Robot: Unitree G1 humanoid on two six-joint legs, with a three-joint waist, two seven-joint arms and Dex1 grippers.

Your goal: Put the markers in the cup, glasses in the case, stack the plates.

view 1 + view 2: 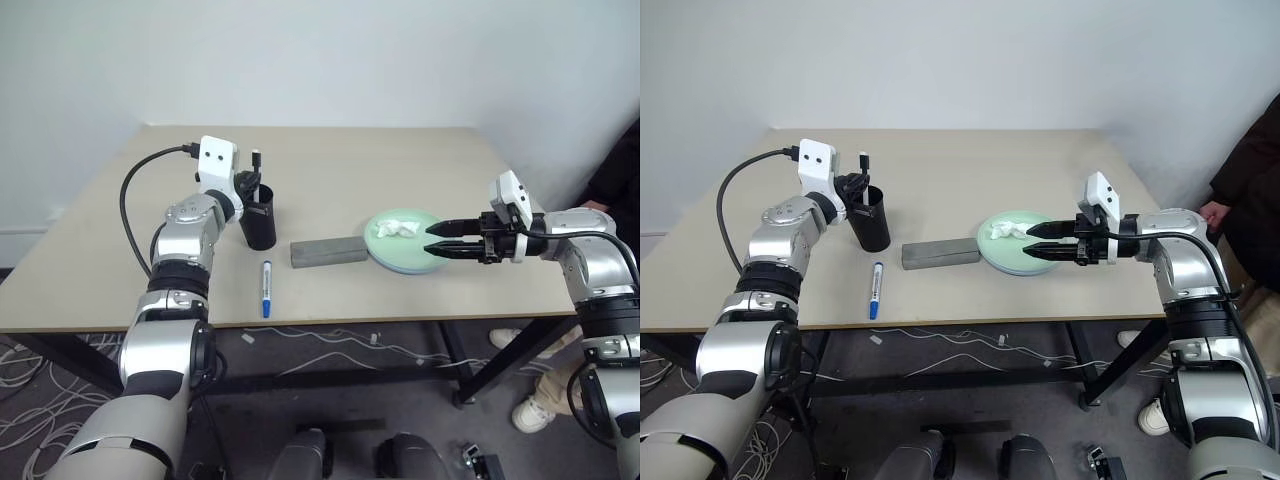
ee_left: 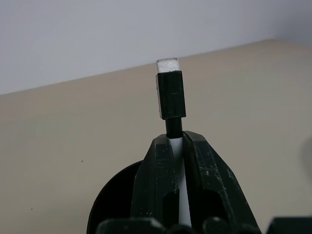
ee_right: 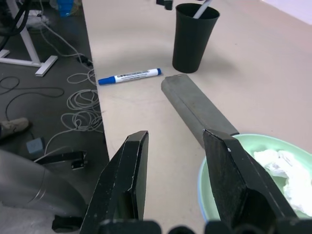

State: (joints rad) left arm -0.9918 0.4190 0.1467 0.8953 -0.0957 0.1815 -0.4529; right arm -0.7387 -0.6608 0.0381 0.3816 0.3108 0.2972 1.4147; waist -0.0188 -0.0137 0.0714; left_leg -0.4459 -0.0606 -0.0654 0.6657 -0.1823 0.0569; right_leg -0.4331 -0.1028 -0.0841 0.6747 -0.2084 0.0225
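Tabletop [image 1: 420, 300] carried stacked plates [image 1: 385, 255] right of the cup [image 1: 258, 222], grey case [image 1: 328, 250] between, blue marker [image 1: 266, 288] nearer; left pincer [image 1: 250, 184], clamped on the thin marker [image 2: 170, 97] over the cup, should release only when centred; right pincer [image 1: 436, 240] apart.

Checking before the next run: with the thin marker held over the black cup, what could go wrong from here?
1. The left end effector grips the thin white marker with black ends at the black tapered plastic cup; a nudge on the rim could tip the cup.
2. The blue-capped white marker lies near the table's front edge and might roll off.
3. Crumpled white tissue sits on the stacked mint green plate; the open right end effector could snag it.
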